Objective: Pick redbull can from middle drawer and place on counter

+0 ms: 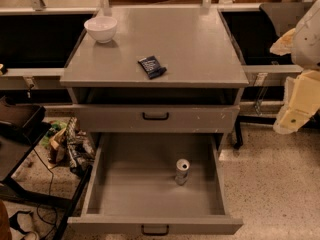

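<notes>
- Found the redbull can (182,171) upright in the pulled-out middle drawer (135,181), right of centre.
- Noted the gripper (295,111) at the right edge, beside the counter (190,39), well apart from the can.
- Could not tell its opening or hold.
- Saw a white bowl (101,28) and a dark packet (151,66) on the counter.

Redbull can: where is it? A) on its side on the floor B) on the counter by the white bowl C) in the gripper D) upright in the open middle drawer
D: the redbull can stands upright on the middle drawer bottom, right of centre; the gripper is at the view's right edge, apart from it.
</notes>
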You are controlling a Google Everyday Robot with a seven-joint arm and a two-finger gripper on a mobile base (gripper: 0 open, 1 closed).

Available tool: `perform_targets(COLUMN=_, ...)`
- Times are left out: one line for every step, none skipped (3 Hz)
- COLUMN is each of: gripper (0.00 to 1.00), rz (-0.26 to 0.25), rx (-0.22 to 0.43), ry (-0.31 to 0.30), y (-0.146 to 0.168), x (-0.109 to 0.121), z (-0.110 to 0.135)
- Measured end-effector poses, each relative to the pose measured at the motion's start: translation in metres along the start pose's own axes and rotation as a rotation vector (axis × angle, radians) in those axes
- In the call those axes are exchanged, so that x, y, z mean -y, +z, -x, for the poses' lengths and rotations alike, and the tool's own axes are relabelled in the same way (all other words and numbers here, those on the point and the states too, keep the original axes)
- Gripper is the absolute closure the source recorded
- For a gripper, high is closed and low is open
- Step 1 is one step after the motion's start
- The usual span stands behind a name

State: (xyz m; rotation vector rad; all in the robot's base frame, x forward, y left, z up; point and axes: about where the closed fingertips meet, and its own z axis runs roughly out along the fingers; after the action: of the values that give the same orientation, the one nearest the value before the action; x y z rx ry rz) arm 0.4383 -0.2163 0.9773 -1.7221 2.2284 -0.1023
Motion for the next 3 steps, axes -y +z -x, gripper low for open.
perform_targets(gripper=0.0, rz=-0.009, rx=0.014, ry=0.002, y=0.0, x=0.0, z=0.001)
perform_targets(gripper=0.0, rz=-0.018, rx=0.084, ry=0.007, y=0.02, x=0.0, z=0.003)
perform_targets(gripper=0.0, rz=0.089, rx=0.253, ry=0.011, y=0.109, x=-0.032, z=-0.004)
